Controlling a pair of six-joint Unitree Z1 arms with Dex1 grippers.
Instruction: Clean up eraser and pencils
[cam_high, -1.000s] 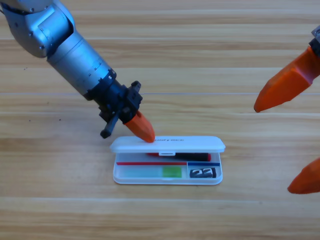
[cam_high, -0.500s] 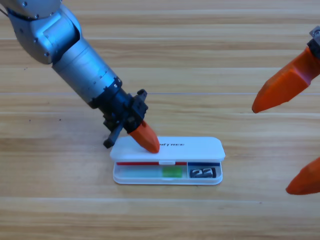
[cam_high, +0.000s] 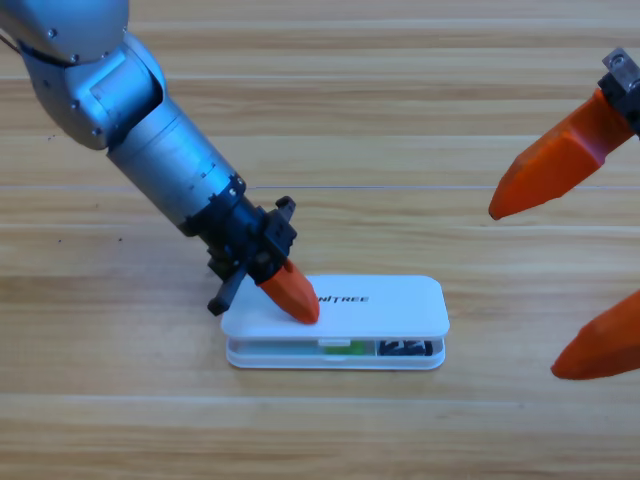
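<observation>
Left gripper (cam_high: 296, 298): orange tip pressed on case lid (cam_high: 360, 305), lowering it; finger gap cannot be told. Green block, dark item glimpsed inside. Right gripper (cam_high: 575, 262): fingers wide, parked at edge.

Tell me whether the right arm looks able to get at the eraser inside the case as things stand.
Probably not. The white lid is nearly down over the case, pressed by the left tool, so only a sliver of the eraser shows. The right tool waits at the right edge.
</observation>
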